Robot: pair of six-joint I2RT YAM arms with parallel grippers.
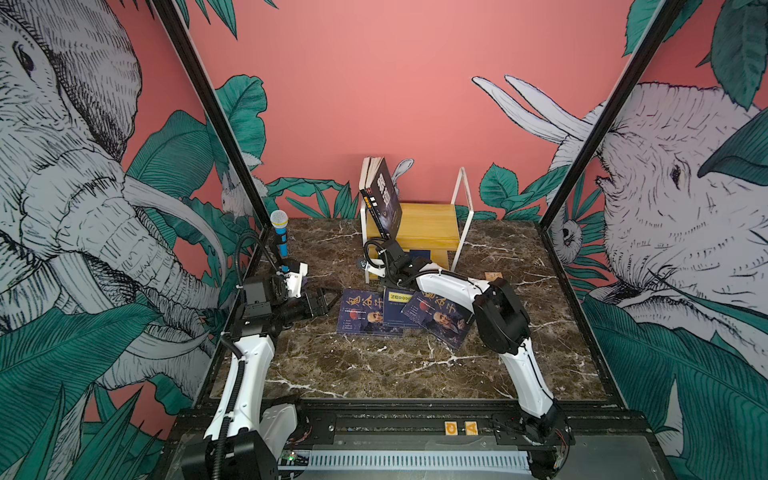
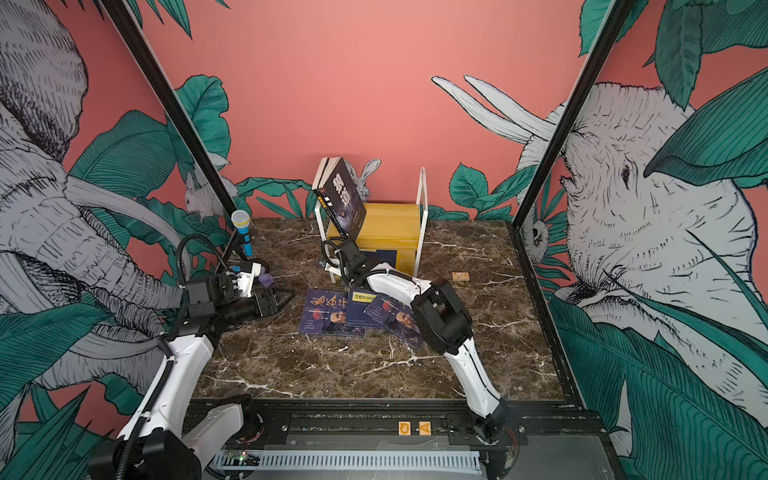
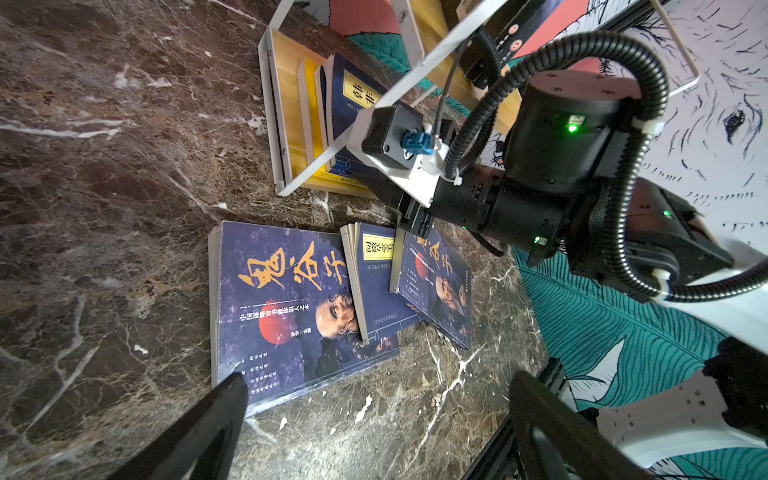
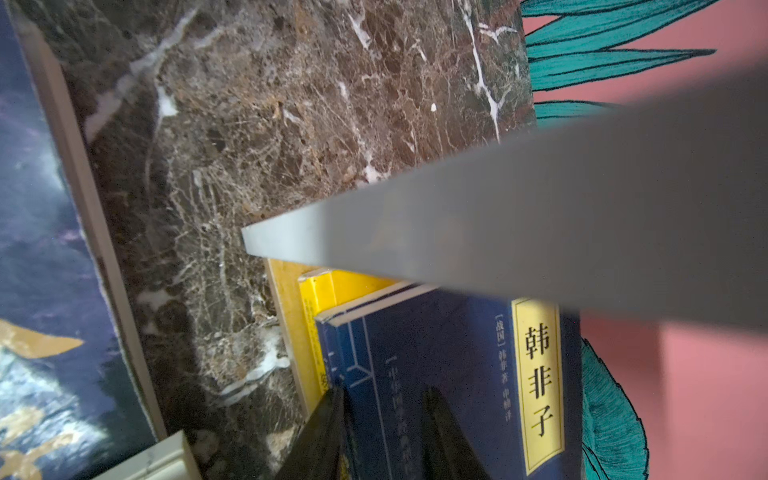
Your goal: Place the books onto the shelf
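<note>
Books split between shelf [image 1: 428, 224] and marble bench [image 1: 374, 374].

Flat on bench at centre of both top views, three navy paperbacks in an overlapping row:
- left portrait book [image 1: 360, 314], with gold brush title 鬼谷子 above a red disc and an old man's face;
- middle book [image 1: 395, 305], with a yellow label too blurred to read, lying partly over the first;
- right portrait book [image 1: 442, 322], same 鬼谷子 cover, skewed, overlapping the middle one, one corner under right arm [image 1: 453, 286].

Same row in left wrist view: left portrait book [image 3: 282, 307], middle book [image 3: 382, 286], right portrait book [image 3: 444, 286].

Shelf at back centre against pink wall [image 1: 395, 83], with yellow boards and white frame.
- Upper board, left end: black book [image 1: 386, 195] upright, top leaning left, big white characters on cover, not surely readable. Second book [image 1: 366, 172] behind it, page edges showing.
- Lower board: navy book [image 4: 436, 353] flat atop yellow book [image 4: 328, 291]. Label legible in right wrist view: 韩非子, beside it [战国] 韩非 著.

At lower board, right pincer [image 4: 386, 390], fingers [image 4: 326, 436] a narrow gap apart at near end of navy book. Clamped on it or not: cannot tell.

At left of the row, left pincer [image 1: 330, 297] low over bench, spread wide, just beside left portrait book and apart from it.

Elsewhere:
- blue toy microphone [image 1: 280, 232] upright at back left of bench;
- small wooden block [image 1: 493, 276] to right of shelf;
- two orange tiles on front rail at bottom centre, "G" [image 1: 451, 428] and "A" [image 1: 471, 427].
</note>
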